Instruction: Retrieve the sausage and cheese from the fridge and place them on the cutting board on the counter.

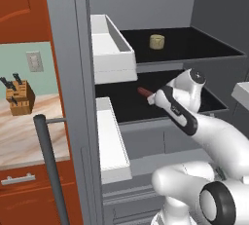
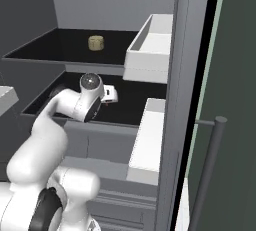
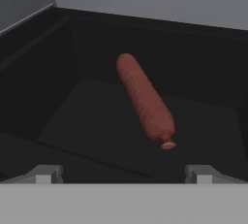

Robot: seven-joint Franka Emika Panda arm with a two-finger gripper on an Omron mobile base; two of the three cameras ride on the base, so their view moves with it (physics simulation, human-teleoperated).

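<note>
On the dark lower shelf of the fridge [image 1: 78, 73] the sausage [image 3: 144, 99] is lying loose, with the tool [image 3: 123, 173] hovering just before it, fingers spread wide apart, cheese [image 1: 156, 41] sitting on the shelf above.

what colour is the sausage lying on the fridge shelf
Dark red-brown; the sausage shows best in the hand view.

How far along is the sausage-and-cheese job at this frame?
Done: the fridge door is open. In hand: the open gripper is inside the lower shelf, pointed at the sausage, which lies just ahead, untouched. Left: grasp it, fetch the cheese sitting on the upper shelf, and carry both out to the cutting board.
</note>
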